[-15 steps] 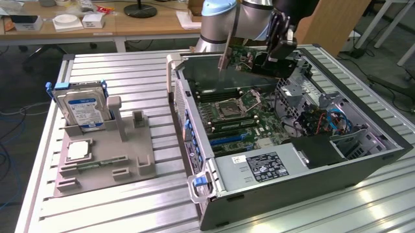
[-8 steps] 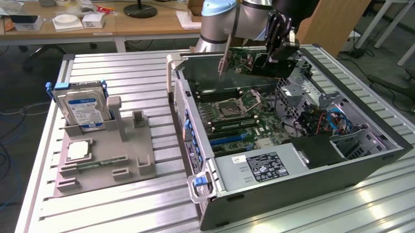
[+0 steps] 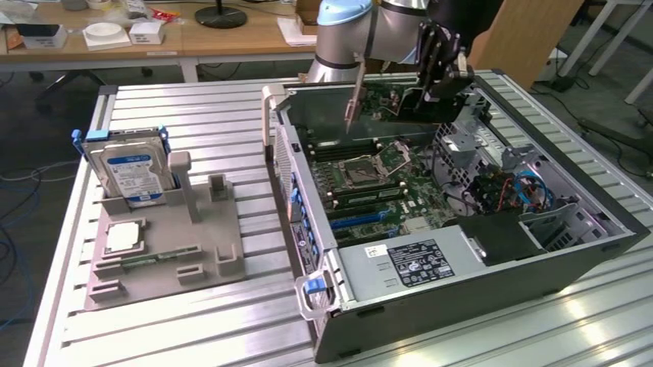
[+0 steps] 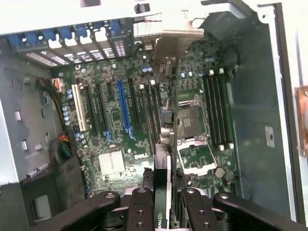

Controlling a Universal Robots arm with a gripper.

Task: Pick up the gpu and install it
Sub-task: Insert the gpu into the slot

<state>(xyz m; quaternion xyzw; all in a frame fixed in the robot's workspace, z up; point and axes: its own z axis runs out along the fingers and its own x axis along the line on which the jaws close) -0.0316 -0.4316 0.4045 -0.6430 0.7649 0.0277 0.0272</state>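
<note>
I have the gripper (image 3: 433,98) clamped on the gpu (image 3: 393,103), which hangs on edge above the motherboard (image 3: 383,180) at the far end of the open computer case (image 3: 571,248). Its silver bracket (image 3: 355,95) faces the exterior view's left. From the wrist view, the fingers (image 4: 139,211) pinch the card edge-on to the right of the expansion slots (image 4: 122,106).

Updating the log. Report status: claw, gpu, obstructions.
Claw shut on gpu. Gpu held above open case, over motherboard. No obstruction visible below card.
</note>
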